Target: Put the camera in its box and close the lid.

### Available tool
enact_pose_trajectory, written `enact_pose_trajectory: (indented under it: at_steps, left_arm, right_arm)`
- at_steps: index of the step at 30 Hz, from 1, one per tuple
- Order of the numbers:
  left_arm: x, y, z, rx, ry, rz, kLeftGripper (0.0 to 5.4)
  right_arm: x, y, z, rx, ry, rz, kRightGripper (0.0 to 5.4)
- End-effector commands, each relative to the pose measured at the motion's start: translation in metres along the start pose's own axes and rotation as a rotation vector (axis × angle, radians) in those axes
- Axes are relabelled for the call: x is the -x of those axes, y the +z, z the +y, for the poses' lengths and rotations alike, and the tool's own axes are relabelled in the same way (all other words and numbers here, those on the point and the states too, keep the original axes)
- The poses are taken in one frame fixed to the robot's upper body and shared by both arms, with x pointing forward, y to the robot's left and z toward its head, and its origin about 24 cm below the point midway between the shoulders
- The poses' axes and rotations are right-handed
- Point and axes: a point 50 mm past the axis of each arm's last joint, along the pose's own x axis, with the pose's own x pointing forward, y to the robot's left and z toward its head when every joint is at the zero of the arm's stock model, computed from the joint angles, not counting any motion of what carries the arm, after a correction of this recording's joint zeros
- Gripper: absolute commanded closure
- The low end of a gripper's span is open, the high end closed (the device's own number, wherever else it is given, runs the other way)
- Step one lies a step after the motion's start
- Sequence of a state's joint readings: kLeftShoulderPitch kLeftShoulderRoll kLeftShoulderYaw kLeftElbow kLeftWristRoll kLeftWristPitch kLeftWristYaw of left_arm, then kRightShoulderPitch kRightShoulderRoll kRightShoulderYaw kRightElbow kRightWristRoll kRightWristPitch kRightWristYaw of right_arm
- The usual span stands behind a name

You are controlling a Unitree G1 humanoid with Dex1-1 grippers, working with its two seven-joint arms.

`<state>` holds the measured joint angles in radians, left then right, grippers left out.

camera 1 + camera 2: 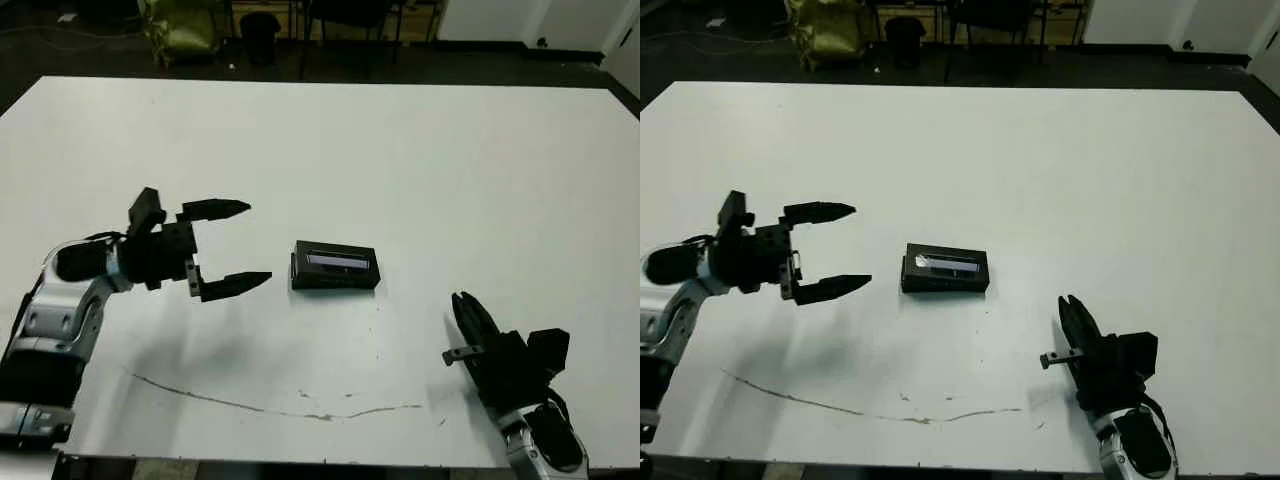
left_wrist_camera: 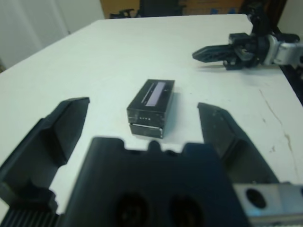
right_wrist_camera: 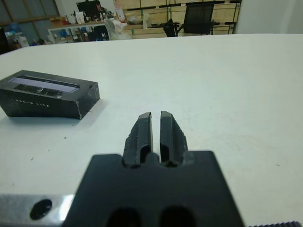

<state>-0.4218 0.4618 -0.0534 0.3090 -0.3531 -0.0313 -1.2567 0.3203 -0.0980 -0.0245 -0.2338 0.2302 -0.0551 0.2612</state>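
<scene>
The lid (image 1: 335,262) sits on the box (image 2: 146,130), its tiny print unreadable; left gripper (image 1: 236,246) gapes, right gripper (image 3: 155,134) pinched together.

The lid (image 1: 335,262) looks matt black with a glossy window strip; the white tabletop (image 1: 450,170) smooth, perhaps laminate.

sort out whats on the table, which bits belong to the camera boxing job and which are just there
Part of the job:
- box, closed, near the table's middle
- lid, on top of the box
- left gripper, jaws open, beside the box
- right gripper, jaws shut, apart from the box

Just there:
- long thin scratch mark on the white table

The camera is not visible.
</scene>
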Motion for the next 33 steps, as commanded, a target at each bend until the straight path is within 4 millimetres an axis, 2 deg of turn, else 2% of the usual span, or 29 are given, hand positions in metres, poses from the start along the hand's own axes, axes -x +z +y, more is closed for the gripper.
enact_pose_trajectory:
  at_steps: [1, 15, 33]
  left_arm:
    - [-0.003, 0.0, 0.002, -0.008, -0.032, 0.032, 0.01]
    - [-0.021, 0.005, 0.012, -0.068, -0.077, 0.046, 0.01]
    - [-0.033, -0.018, 0.009, -0.041, -0.109, 0.114, 0.01]
  right_arm:
    - [0.003, -0.007, -0.002, -0.033, -0.003, 0.033, 5.4]
    - [0.004, -0.009, -0.002, -0.011, -0.02, 0.053, 5.4]
    - [0.007, -0.006, -0.002, 0.002, -0.044, 0.072, 5.4]
